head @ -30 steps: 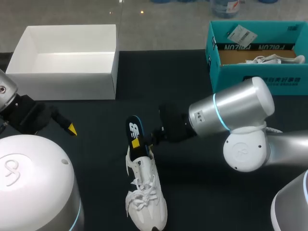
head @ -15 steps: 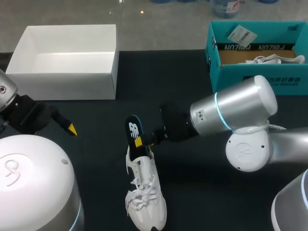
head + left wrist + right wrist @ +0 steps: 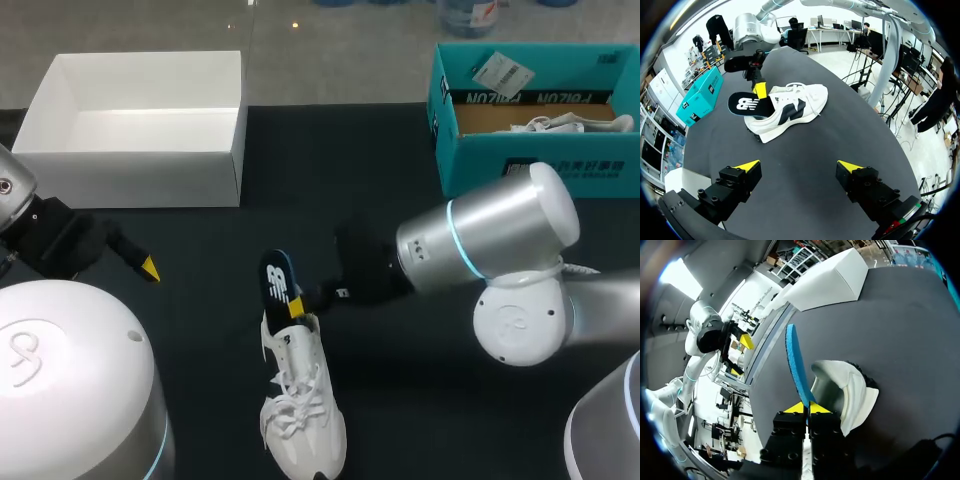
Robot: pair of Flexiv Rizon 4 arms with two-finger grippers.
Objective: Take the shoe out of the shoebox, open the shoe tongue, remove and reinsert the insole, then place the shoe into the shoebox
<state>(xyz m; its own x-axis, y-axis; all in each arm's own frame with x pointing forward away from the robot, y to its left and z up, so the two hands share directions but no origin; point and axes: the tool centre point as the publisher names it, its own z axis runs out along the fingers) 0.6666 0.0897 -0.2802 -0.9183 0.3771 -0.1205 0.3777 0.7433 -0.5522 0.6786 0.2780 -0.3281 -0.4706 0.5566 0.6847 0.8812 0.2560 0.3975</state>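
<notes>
At the left edge of the frame, the robot's left hand hangs low over the dark table, its yellow-tipped fingers spread wide and holding nothing. It sits well apart from the work, apparently parked so the other arm has room.

In the upper left stands a white box, open-topped, with nothing visible inside.

The shoe, a white lace-up trainer, rests on the table in the lower middle of the frame. It is out of any box, with its toe toward the bottom edge and its heel toward the centre. At the heel opening the insole stands up on edge, dark face with a white logo outward and blue underside behind. Its lower end is inside the shoe, past the collar. How much of it is inside the shoe cannot be told.

Reaching in from the right, the right hand has its fingers drawn narrow, pinching the insole's thin edge from both sides. That grip by the rim likely keeps the flexible piece upright and steerable over the collar. The task appears to be at the insole step, though whether it is coming out or going back in cannot be judged here.

In the upper right sits the teal shoebox, open, with a brown interior. A white laced item, possibly a second shoe, lies within.
</notes>
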